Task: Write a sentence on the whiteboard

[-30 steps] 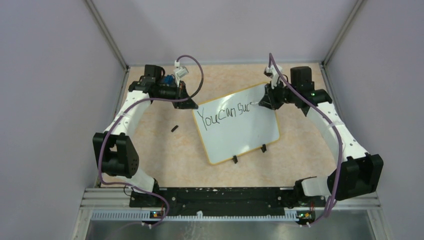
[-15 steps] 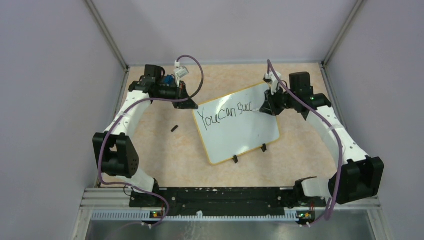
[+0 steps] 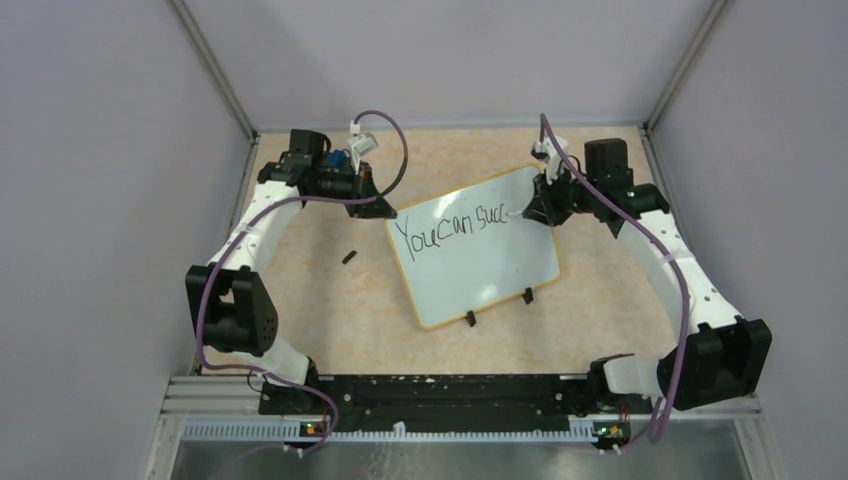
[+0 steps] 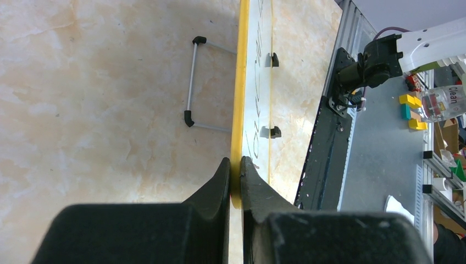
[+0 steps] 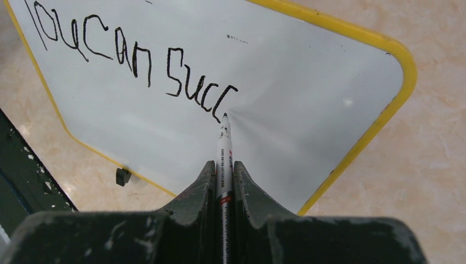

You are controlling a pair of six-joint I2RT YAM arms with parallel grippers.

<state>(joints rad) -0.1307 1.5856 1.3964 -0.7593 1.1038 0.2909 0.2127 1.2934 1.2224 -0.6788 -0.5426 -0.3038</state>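
The whiteboard [image 3: 480,265] with its yellow rim lies tilted on the table. Black lettering on it, the sentence [image 3: 450,224], reads "You can succ" [image 5: 132,60]. My left gripper [image 3: 378,208] is shut on the board's yellow rim [image 4: 237,137] at its far left corner. My right gripper [image 3: 530,212] is shut on a white marker [image 5: 224,154], whose black tip touches the board just below the last "c". The whiteboard [image 5: 308,71] fills most of the right wrist view.
A small black marker cap [image 3: 349,257] lies on the table left of the board. A wire stand [image 4: 192,82] shows behind the board in the left wrist view. Two black clip feet [image 3: 497,307] sit on the board's near edge. Grey walls enclose the table.
A second "c" has been added, so the lettering went from "suc" to "succ". My right gripper shifted slightly right along the line. The left arm has not moved.
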